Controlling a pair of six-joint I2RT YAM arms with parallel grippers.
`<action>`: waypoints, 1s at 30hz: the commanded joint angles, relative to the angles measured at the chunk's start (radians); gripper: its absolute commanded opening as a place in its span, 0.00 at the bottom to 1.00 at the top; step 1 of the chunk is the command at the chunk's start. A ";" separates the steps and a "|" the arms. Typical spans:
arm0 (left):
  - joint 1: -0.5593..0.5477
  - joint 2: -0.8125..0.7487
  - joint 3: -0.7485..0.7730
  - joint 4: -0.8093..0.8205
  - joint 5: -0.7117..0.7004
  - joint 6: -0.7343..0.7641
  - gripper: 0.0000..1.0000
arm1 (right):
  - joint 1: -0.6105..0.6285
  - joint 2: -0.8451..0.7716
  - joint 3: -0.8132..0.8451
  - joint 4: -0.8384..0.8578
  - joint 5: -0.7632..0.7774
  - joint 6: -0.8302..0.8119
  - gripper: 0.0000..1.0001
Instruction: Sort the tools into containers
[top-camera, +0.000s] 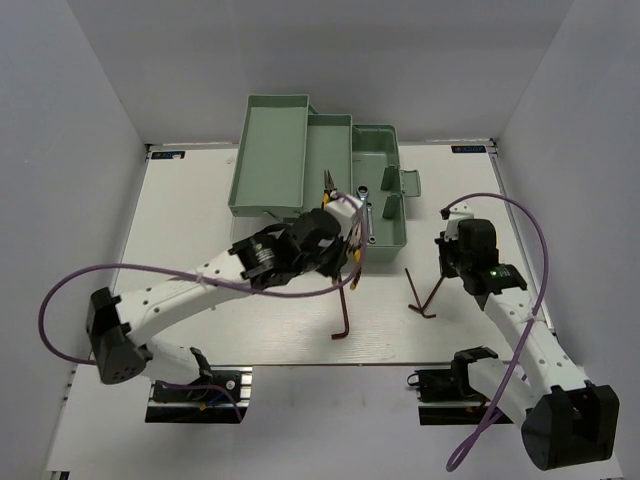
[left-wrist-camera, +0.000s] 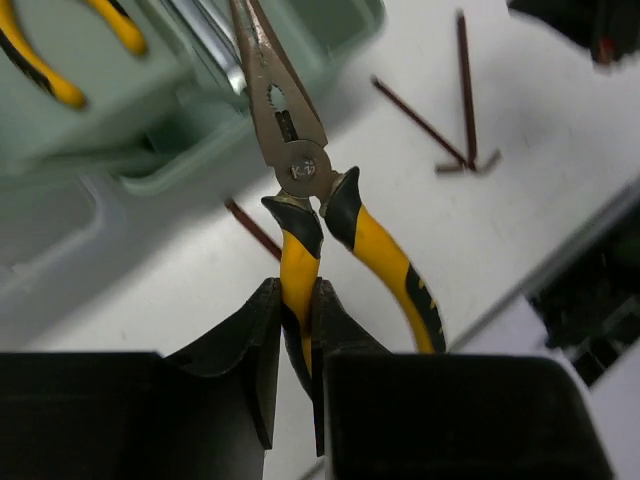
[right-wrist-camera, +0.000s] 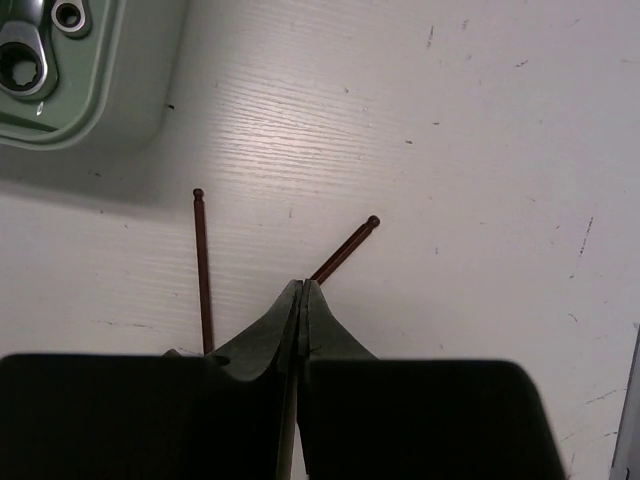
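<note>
Toolbox: one is seen, pale green, at the far middle of the white surface. It is opened out into two stepped trays and one deeper bin on its right.

The left tool is closed narrowly on one yellow handle of the held pliers. These are kept in the air by the near edge of the toolbox, nose pointed toward it. The right tool is seen to the right of the bin, fingers pressed together, with nothing visibly between them.

Two pairs of pliers are counted. The second pliers lie in one of the trays, with jaws and handles in view.

Two silver wrenches are made out in the bin from above. In the right wrist view two ring ends are cut off by the frame.

Three dark brown hex keys are counted on the surface. A single hex key lies near the left arm. The near ends of a left hex key and a right hex key are in view from above.
</note>
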 joint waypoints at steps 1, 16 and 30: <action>0.058 0.114 0.154 0.057 -0.129 0.050 0.00 | -0.024 -0.019 -0.003 0.003 -0.011 0.017 0.00; 0.350 0.624 0.781 -0.097 -0.108 0.120 0.00 | -0.070 -0.028 -0.035 0.024 -0.063 -0.029 0.44; 0.439 0.715 0.805 -0.142 -0.074 0.201 0.23 | -0.098 0.007 -0.024 0.000 -0.106 -0.037 0.70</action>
